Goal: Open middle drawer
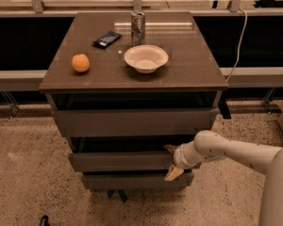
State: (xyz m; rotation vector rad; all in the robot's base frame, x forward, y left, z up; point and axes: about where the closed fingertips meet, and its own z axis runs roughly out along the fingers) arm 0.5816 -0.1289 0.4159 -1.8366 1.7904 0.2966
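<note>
A grey three-drawer cabinet stands in the middle of the camera view. The middle drawer point(120, 161) has a plain flat front and sits below the taller top drawer point(132, 121) and above the slim bottom drawer point(132, 181). My gripper point(170, 162) is at the right end of the middle drawer's front. One tan finger point(170, 149) is over the front's top edge and the other point(172, 173) is below its bottom edge, so the jaws straddle the panel. A dark gap shows above the middle drawer's front.
On the cabinet top point(193, 65) are an orange point(80, 62), a white bowl point(146, 58), a metal can point(138, 28) and a dark packet point(107, 39). My white arm point(236, 154) reaches in from the right. A cable point(240, 36) hangs at the right. Speckled floor surrounds the cabinet.
</note>
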